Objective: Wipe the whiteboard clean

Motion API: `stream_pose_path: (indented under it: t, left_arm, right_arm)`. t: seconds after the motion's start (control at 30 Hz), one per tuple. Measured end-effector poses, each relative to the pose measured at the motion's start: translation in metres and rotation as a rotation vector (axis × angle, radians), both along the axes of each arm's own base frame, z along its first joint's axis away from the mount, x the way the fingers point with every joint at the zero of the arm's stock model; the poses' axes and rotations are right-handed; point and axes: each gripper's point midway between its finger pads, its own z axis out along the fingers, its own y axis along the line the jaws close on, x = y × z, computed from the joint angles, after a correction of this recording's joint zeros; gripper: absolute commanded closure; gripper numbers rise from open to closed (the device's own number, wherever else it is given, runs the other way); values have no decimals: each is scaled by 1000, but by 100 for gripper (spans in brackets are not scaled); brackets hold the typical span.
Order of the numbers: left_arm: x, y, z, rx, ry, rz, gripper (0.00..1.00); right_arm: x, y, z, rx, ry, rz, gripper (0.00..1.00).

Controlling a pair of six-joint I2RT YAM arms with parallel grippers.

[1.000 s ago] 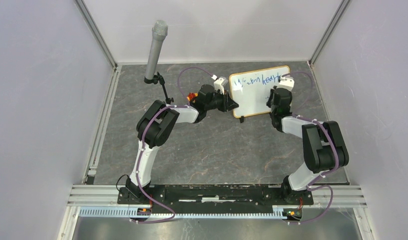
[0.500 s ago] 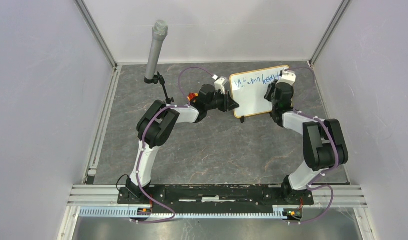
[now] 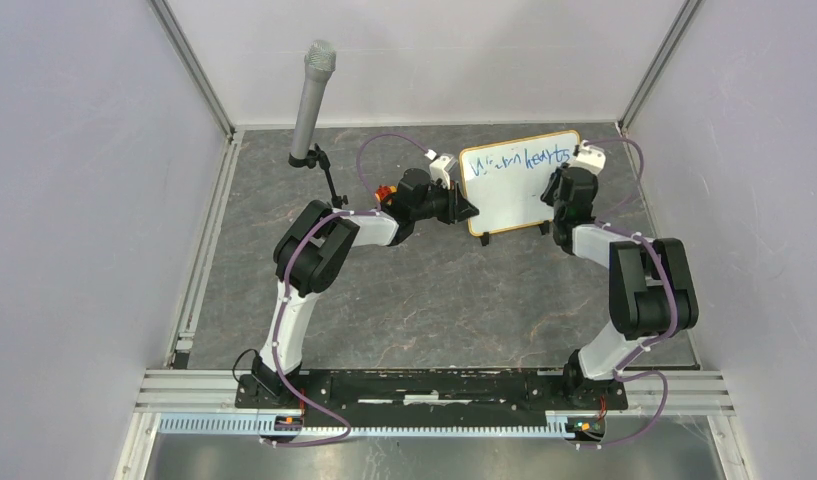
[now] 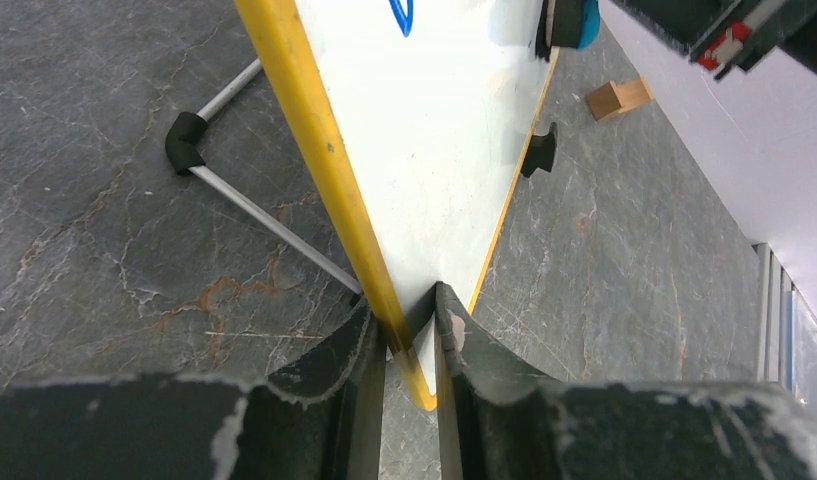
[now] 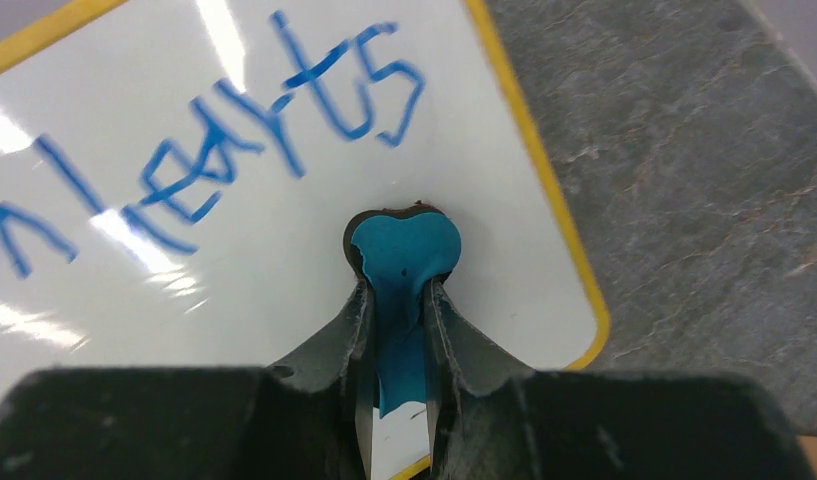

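The whiteboard (image 3: 514, 185) stands tilted at the back of the table, with a yellow-wood frame and blue handwriting along its top. My left gripper (image 3: 468, 209) is shut on the board's left edge; the left wrist view shows its jaws pinching the frame (image 4: 314, 130). My right gripper (image 3: 561, 190) is shut on a small blue eraser (image 5: 404, 250), pressed on the board's white face (image 5: 234, 260) just below the blue word at its right end. The eraser also shows in the left wrist view (image 4: 582, 22).
A grey microphone (image 3: 311, 100) on a stand rises at the back left. A small wooden block (image 4: 618, 97) lies on the table beyond the board. The board's black foot (image 4: 540, 150) and metal support rod (image 4: 274, 225) rest on the dark stone-patterned surface. Walls enclose three sides.
My right gripper with the eraser has moved slightly right along the board, staying near its right end. The left gripper has kept its hold unmoved.
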Motion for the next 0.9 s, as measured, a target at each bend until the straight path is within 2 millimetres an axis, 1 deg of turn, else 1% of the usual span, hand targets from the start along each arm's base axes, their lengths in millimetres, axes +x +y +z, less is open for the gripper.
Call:
stream_pose_path:
  t: [0.1, 0.3, 0.33, 0.4, 0.47, 0.6, 0.63, 0.7, 0.8, 0.83, 0.9]
  left_arm:
    - [0, 0, 0, 0, 0, 0, 98]
    - [1, 2, -1, 4, 6, 4, 98]
    - [1, 2, -1, 4, 6, 4, 98]
    - [1, 2, -2, 4, 6, 5, 98]
    - [1, 2, -1, 4, 6, 4, 98]
    - [1, 2, -1, 4, 5, 4, 98]
    - [1, 2, -1, 3, 5, 3, 98]
    - [1, 1, -1, 3, 3, 3, 98]
    - [0, 1, -1, 2, 3, 1, 98]
    - [1, 1, 0, 2, 3, 1, 98]
    - [0, 1, 0, 1, 3, 0, 95]
  right_arm:
    - [-7, 24, -1, -18, -4, 40, 94]
    - [-19, 97, -1, -2, -31, 194, 94]
    - [-20, 106, 0, 6, -39, 213, 94]
    - [-21, 110, 0, 6, -43, 218, 94]
    - [-21, 108, 0, 5, -43, 211, 94]
    - [-20, 89, 0, 17, -41, 172, 94]
    - [-21, 77, -3, 22, -37, 146, 94]
    - [-24, 45, -13, 23, -11, 71, 94]
    - [-36, 7, -30, 8, 46, -28, 94]
    - [-39, 2, -34, 7, 56, -39, 93]
    - [-41, 4, -31, 6, 43, -26, 93]
